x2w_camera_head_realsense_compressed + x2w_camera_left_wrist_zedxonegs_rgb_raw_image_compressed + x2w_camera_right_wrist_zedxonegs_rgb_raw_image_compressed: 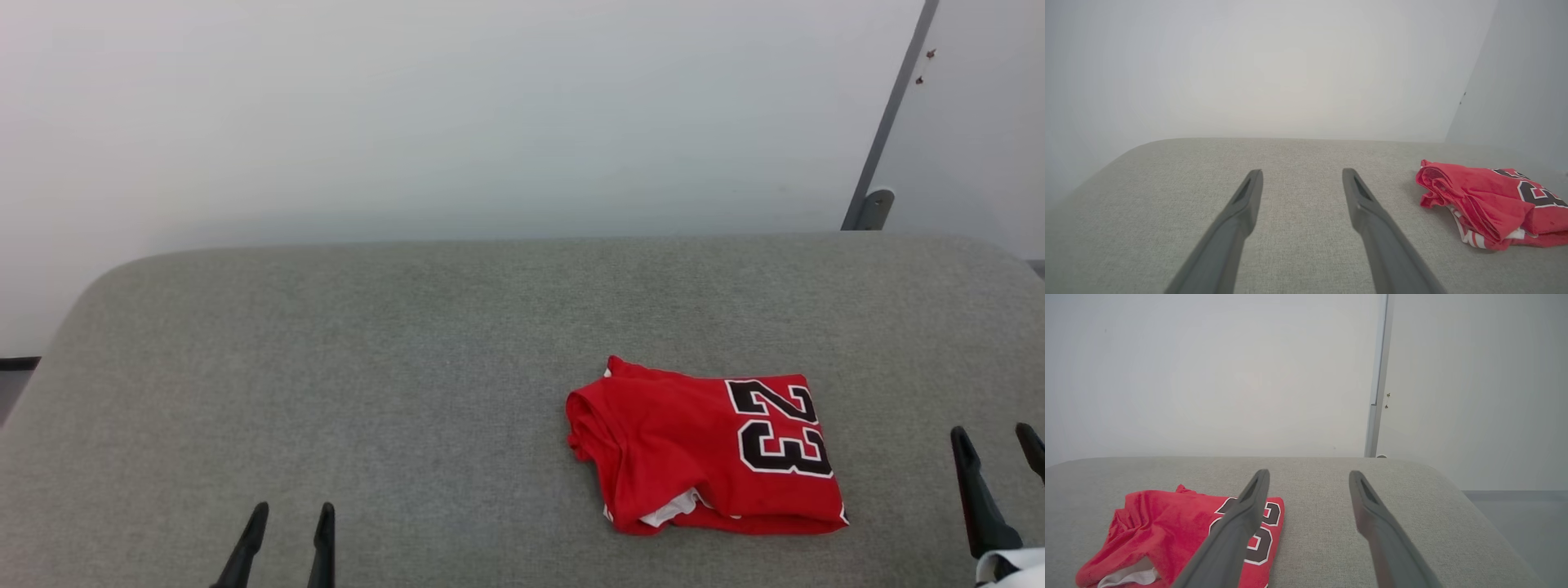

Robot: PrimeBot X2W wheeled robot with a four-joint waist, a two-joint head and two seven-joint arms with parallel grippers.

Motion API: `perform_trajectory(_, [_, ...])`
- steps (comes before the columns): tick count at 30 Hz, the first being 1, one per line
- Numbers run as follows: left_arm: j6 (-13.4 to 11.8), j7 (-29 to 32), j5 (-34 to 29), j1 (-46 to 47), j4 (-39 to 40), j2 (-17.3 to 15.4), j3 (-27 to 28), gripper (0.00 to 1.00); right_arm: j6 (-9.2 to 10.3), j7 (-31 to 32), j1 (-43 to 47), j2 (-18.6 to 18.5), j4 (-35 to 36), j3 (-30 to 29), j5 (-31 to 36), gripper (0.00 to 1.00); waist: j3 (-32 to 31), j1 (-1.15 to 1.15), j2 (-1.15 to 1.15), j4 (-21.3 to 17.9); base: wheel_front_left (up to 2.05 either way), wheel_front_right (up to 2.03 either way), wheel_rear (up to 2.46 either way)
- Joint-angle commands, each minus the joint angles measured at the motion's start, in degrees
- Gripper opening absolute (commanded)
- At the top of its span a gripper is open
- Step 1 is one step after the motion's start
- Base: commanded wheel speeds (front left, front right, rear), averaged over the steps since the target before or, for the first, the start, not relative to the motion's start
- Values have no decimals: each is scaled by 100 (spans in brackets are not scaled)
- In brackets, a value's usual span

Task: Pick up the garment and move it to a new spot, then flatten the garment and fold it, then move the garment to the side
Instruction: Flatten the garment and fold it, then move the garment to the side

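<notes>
1. Left gripper: low at the left, fingers spread wide and holding nothing, over bare cushion and well apart from the garment.
2. Grey upholstered surface: broad, with rounded corners and a pale wall behind it.
3. Garment: red jersey lying right of centre on the cushion in a loose, uneven bundle. The "23" faces up at its right end, and a white panel peeks out at the near edge.
4. Right gripper: near the garment's right edge, not touching it, fingers spread and empty.
5. Grey post: leans against the wall at the far right.

Handling note, as a judgement: the pick-up looks to be the step in hand. The right gripper is better placed for it. It should close on the thick folded edge and take every layer, not the cushion cover, so the bundle lifts as one piece.
</notes>
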State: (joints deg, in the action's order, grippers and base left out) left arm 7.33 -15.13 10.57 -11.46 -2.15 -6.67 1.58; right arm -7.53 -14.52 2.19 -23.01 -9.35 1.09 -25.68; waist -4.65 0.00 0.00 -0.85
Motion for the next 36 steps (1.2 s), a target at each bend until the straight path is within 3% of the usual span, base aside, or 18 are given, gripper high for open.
perform_trajectory(1, [21, 2, -14, -87, 69, 20, 26, 100, 9, 43, 129, 65, 131, -97, 41, 100, 5, 0, 0, 30, 0, 0, 0])
perform_trajectory(14, [20, 2, -43, -55, 137, 17, -39, 100, 9, 425, 312, 244, 648, -249, 206, 100, 83, 0, 0, 117, 0, 0, 0])
perform_trajectory(24, [22, 2, 11, 130, 0, 126, -148, 100, 9, 1220, -391, -186, 562, 250, 14, 100, 343, 0, 0, 218, 0, 0, 0])
perform_trajectory(28, [21, 2, -15, 343, -124, 161, -274, 100, 9, 2025, -1017, -569, 223, 715, -184, 100, 600, 0, 0, 292, 0, 0, 0])
perform_trajectory(36, [20, 2, 26, 891, -257, 282, -469, 100, 8, 4802, -2116, -1137, -587, 1532, -1415, 100, 1261, 0, 0, 465, 0, 0, 0])
